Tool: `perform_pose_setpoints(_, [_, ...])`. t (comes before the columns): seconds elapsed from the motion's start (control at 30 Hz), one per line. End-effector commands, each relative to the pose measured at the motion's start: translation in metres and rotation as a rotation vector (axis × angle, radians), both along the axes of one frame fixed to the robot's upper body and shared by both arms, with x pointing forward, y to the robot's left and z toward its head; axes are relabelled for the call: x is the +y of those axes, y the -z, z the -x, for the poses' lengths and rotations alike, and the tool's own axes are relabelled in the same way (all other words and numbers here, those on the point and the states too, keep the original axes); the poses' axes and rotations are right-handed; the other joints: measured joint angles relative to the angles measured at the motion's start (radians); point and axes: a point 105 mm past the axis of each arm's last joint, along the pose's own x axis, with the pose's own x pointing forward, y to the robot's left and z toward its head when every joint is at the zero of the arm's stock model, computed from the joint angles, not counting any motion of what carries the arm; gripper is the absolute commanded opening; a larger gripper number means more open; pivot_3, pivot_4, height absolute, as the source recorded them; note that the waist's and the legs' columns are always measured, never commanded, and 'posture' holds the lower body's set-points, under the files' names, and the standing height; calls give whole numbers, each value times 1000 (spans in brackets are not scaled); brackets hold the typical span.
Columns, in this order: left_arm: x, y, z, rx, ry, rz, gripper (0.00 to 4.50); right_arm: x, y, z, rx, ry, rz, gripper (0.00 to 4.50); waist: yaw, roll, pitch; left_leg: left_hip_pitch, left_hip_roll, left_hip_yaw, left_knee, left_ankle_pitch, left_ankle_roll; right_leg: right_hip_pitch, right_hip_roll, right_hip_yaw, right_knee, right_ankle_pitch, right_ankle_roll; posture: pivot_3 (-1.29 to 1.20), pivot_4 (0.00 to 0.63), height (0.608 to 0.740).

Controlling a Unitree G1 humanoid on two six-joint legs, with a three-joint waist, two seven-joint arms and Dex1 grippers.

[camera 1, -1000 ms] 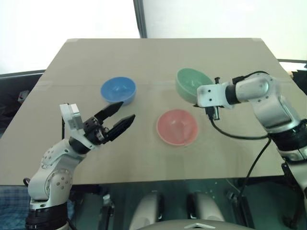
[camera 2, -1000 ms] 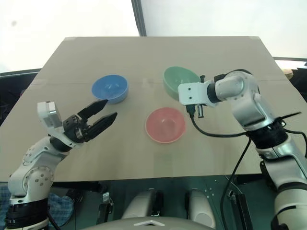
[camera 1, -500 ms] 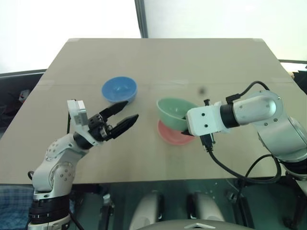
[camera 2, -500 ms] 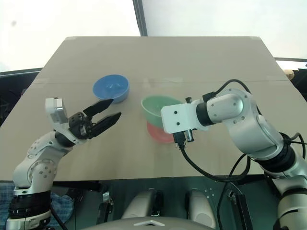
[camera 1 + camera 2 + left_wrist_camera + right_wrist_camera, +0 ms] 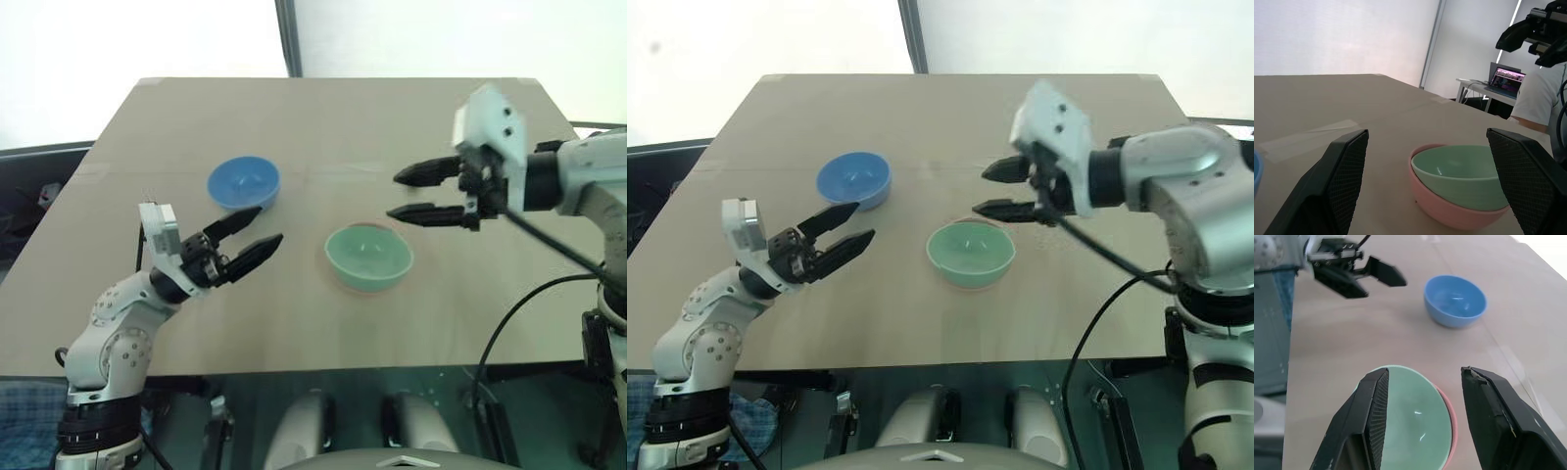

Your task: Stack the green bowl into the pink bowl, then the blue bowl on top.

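The mint-green bowl [image 5: 368, 257] sits nested inside the pink bowl [image 5: 1449, 215] near the middle of the table, and a strip of pink rim shows around it. At the left rear stands the blue bowl [image 5: 243, 182], upright and alone. My right gripper [image 5: 394, 195] hovers open and empty, above and just to the right of the nested pair. My left gripper [image 5: 266, 225] is open and empty too. It hangs in front of the blue bowl with its fingers pointing toward the nested bowls.
The tan table [image 5: 294, 117] has a strip of clear tape across its middle and bare room at the back. In the left wrist view a person in a white shirt [image 5: 1537, 98] sits beyond the table's far side, near a laptop [image 5: 1506, 78].
My right gripper carried the green bowl from the right rear into the pink bowl, let go of it, then rose and drew back to the right. The left gripper stayed put.
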Motion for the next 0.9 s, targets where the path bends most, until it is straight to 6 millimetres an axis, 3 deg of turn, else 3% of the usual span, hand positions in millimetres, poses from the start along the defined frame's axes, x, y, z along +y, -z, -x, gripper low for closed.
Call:
perform_pose_setpoints(0.03, [5,1,-16,-27,-84,-69,4097,-20,-35,12,-23,0,-152,2467,3,0,0,0,0,0,0,0,1,0,0,0,0,0,0,0,150,740])
perform_pose_setpoints(0.2, [21,14,-56,-32,-293,-270,4097,-37,-44,20,2,11,-225,2467,3,0,0,0,0,0,0,-1,1,0,0,0,0,0,0,0,150,740])
perform_pose_setpoints(0.43, [23,19,-77,-64,-348,-414,4097,-50,-41,30,29,1,-259,2467,0,0,0,-1,0,1,-3,-1,2,0,-1,1,-2,0,0,0,150,740])
perform_pose_setpoints(0.6, [24,20,-85,-86,-366,-475,4097,-58,-33,37,39,0,-305,2467,4,-1,0,-1,0,1,-4,-1,2,0,-1,0,-3,0,0,0,150,740])
perform_pose_setpoints(0.9, [22,26,-87,-75,-355,-498,4097,-99,9,41,113,141,-319,2467,22,-1,-1,-2,0,1,-4,0,0,0,-1,0,-4,0,0,0,150,740])
